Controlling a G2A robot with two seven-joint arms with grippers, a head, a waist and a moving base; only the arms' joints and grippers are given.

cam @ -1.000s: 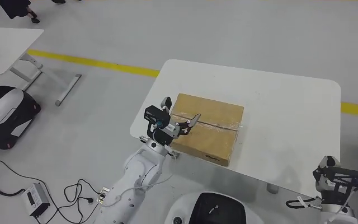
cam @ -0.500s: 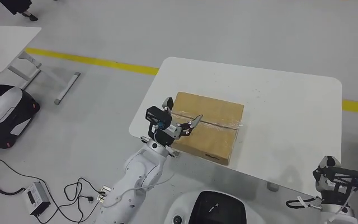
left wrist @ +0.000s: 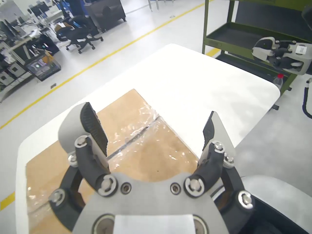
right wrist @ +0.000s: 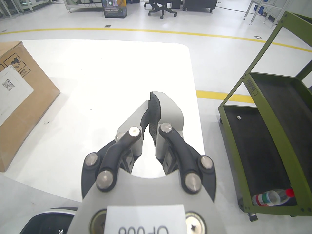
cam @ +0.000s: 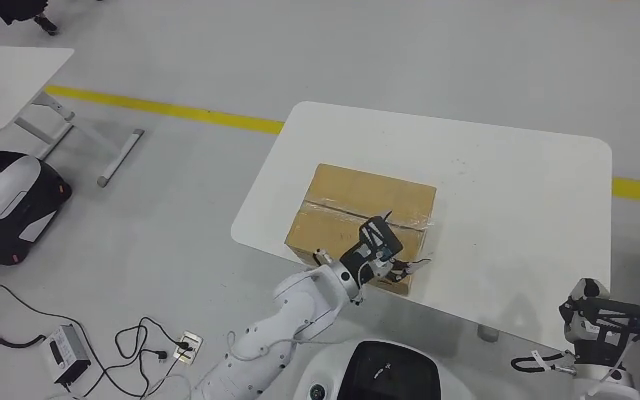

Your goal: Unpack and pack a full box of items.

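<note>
While left pincer hangs spread above box | right pincer closed

Top cam sits high on the robot, looking down on the whole table. Left wrist cam rides just behind the left pincer, close over the box, facing across the table. Right wrist cam's behind the right pincer, off the near right corner, facing far. All three share box and table.
</note>
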